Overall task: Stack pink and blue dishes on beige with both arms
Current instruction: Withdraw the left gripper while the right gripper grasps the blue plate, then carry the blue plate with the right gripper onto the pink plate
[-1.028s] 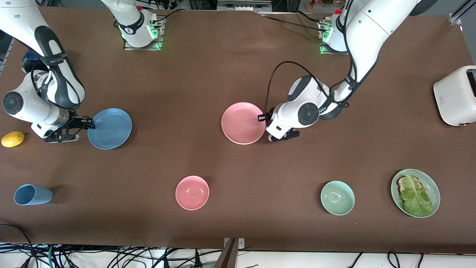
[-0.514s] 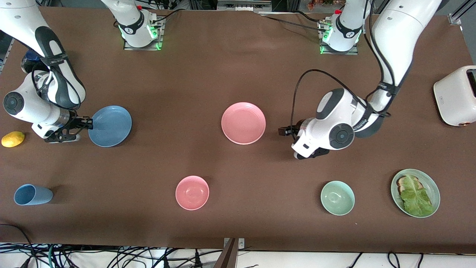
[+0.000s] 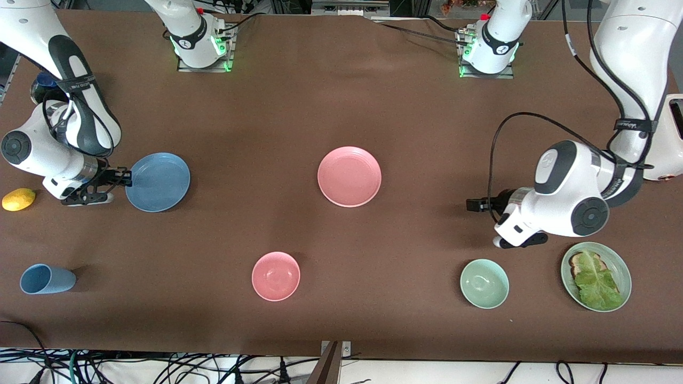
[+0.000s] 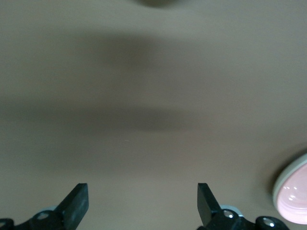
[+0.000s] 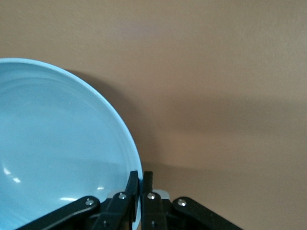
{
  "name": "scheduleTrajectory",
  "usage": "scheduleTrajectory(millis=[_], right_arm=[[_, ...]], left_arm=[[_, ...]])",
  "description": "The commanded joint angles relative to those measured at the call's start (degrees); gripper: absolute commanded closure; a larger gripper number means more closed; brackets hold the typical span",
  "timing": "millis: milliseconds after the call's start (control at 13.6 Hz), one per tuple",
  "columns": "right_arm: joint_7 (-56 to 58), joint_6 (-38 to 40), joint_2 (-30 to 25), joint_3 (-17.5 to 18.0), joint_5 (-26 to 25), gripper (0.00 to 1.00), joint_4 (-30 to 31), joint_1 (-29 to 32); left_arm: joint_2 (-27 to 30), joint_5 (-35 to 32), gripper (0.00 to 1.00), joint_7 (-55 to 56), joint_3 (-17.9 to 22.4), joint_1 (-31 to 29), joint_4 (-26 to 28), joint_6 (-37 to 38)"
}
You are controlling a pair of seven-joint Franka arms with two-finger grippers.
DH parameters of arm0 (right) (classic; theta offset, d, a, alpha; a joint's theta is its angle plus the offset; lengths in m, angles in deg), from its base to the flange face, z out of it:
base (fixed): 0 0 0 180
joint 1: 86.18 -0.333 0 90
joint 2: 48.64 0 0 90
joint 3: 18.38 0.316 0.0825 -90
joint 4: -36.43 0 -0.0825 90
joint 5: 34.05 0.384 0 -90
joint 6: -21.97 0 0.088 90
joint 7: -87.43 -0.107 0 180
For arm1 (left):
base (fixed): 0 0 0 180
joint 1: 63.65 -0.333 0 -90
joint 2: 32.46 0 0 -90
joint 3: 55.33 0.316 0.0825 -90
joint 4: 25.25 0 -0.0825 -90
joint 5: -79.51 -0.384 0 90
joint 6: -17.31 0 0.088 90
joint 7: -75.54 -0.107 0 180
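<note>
Right wrist view shows right hand [image 5: 141, 178] pinching blue plate [image 5: 57, 143] rim.

Brown counter [image 3: 341, 106]; pale pink plate [image 3: 349, 176] and light blue plate [image 3: 158, 182], both faintly ringed. Pink bowl [image 3: 276, 276], mint-green bowl [image 3: 484, 283], blue cup [image 3: 47, 279], yellow lemon [image 3: 18, 199], white arms with black hands.

The left wrist view is blurred, a pink dish [image 4: 293, 196] cut by its edge, while the blue plate [image 5: 57, 143] runs off the right wrist view's edge.
</note>
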Motion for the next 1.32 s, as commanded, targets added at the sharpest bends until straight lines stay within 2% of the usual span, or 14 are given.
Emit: scheduleTrajectory(millis=[0,147,294,440,587,954,1248], right_arm=[[0.54,8.21,-3.54,2.85,3.43,1.00,-3.91,0.59],[0.45,13.58,-4.60,4.61,5.72,1.00,-7.25,0.59],[0.10,17.89,-4.69,5.93,6.86,1.00,-10.77,0.50],[-0.51,21.85,-4.69,7.51,10.37,1.00,-14.72,-0.37],[-5.05,23.01,-4.78,7.61,11.70,1.00,-17.45,-5.71],[-24.64,22.75,-4.69,7.25,11.62,1.00,-20.62,-19.69],[-38.97,22.22,-1.36,6.73,11.53,1.00,-23.86,-29.36]], left_arm=[[4.28,-2.63,0.00,-0.38,-0.18,-2.83,0.38,2.68],[5.68,-2.63,0.00,-0.38,-0.18,-6.18,0.20,3.55],[6.22,-1.68,0.00,-0.47,-0.44,-8.38,-2.33,7.40],[6.13,-0.53,0.00,-0.38,-0.36,-9.26,-4.19,10.24],[6.48,1.93,0.00,-0.38,-0.70,-11.71,-4.37,10.15],[10.96,2.11,0.00,-0.64,-0.71,-12.17,-3.93,10.94],[14.99,2.11,0.00,-0.91,0.43,-11.39,-2.70,10.68]])
